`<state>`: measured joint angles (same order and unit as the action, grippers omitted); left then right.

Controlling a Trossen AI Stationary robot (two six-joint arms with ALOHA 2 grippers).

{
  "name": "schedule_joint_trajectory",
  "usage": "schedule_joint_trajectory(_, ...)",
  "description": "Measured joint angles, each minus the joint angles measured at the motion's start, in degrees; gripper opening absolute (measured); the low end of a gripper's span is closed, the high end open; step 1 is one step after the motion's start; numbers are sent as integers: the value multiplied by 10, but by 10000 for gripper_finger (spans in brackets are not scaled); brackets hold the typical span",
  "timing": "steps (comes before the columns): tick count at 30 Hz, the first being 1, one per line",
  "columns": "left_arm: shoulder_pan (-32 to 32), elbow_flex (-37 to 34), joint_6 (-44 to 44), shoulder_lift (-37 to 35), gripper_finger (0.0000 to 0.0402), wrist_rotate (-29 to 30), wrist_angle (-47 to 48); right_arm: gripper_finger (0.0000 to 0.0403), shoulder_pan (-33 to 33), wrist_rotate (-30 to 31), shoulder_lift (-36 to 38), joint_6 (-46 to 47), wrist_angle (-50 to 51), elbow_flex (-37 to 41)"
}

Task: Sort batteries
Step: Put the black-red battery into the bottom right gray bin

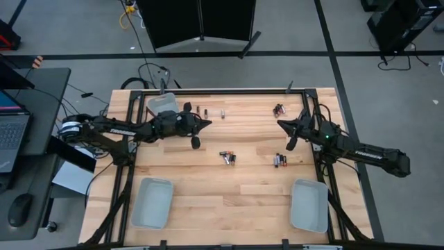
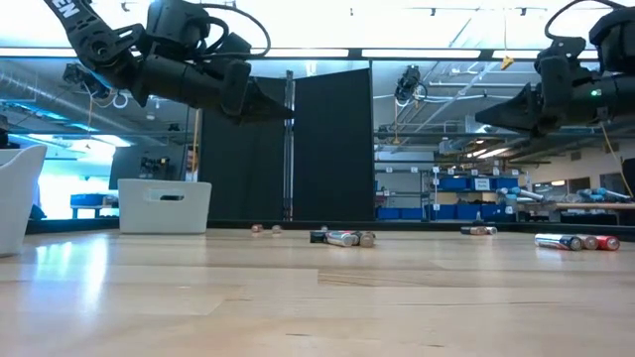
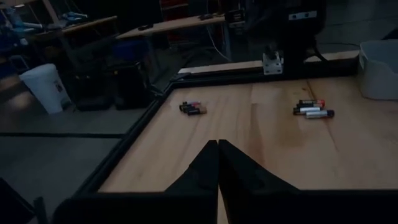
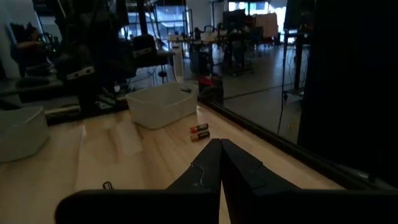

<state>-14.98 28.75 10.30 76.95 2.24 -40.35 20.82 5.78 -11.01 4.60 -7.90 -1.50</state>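
Note:
The batteries lie on the wooden table in small clusters: two groups at the far side [image 1: 201,110] [image 1: 279,109], a single one [image 1: 223,113], and two groups mid-table [image 1: 227,157] [image 1: 279,160]. My left gripper [image 1: 208,123] hovers above the table left of centre, pointing toward the right edge; its fingers [image 3: 217,149] are shut on nothing. My right gripper [image 1: 279,123] hovers at the right, pointing toward the left edge, also shut [image 4: 219,144] and empty. The left wrist view shows two clusters ahead [image 3: 193,108] [image 3: 314,109]. The right wrist view shows two batteries [image 4: 199,132] near a tray.
Pale grey trays stand at the far left [image 1: 163,104], the near left [image 1: 152,201] and the near right [image 1: 309,205]. A black frame [image 1: 320,149] borders the table. Bare wood lies between the two near trays.

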Motion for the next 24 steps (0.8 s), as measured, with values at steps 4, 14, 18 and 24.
schedule_joint_trajectory(4, -2, 0, 0, 0, 13, 0, -1, 18, 0, 0, -28, -3, 57, -38)
schedule_joint_trajectory(14, -1, 0, -3, 0, 13, 0, 5, 41, -15, -24, -124, 24, 180, -128)
schedule_joint_trajectory(18, -1, 0, -5, 0, 13, 0, 4, 76, -33, -42, -159, 69, 203, -141)
schedule_joint_trajectory(24, -1, 0, -8, 0, 13, 0, 5, 134, -81, -45, -218, 114, 266, -184)
